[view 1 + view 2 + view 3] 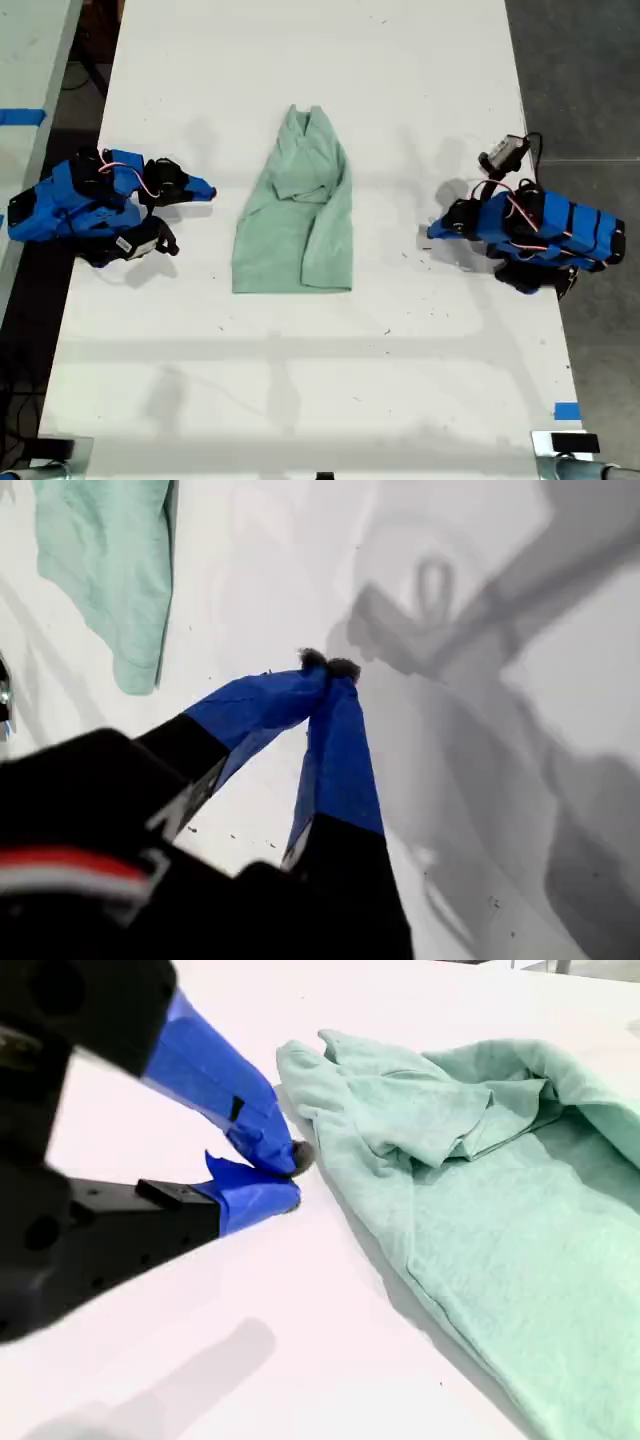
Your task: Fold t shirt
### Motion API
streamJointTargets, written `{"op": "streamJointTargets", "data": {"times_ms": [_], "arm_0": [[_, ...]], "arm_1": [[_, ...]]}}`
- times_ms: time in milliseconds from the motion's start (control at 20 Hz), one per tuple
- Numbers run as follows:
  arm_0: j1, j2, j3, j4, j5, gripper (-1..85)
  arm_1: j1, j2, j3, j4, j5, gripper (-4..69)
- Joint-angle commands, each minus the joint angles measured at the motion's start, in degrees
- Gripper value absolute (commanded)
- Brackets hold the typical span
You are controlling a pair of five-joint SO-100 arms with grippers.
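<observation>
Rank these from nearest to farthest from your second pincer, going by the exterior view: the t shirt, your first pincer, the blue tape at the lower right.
From my second pincer, at the exterior view's left:
1. The t shirt, just beside it at the table's middle.
2. My first pincer, across the shirt at the exterior view's right.
3. The blue tape, at the table's edge, exterior view's lower right.

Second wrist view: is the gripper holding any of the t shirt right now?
No. My second gripper has its tips together on bare table, just beside the t shirt edge, with no cloth between them.
</observation>
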Motion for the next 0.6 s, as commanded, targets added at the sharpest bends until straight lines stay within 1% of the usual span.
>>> {"op": "streamJointTargets", "data": {"times_ms": [0, 550], "arm_0": [[0.9, 0.3, -1.8, 0.0, -0.3, -0.1], [-0.2, 0.4, -1.8, -0.4, 0.1, -0.1]], "arm_1": [[0.6, -0.3, -0.3, -0.1, 0.1, -0.8], [0.7, -0.3, -0.3, -0.1, 0.1, -0.8]]}}
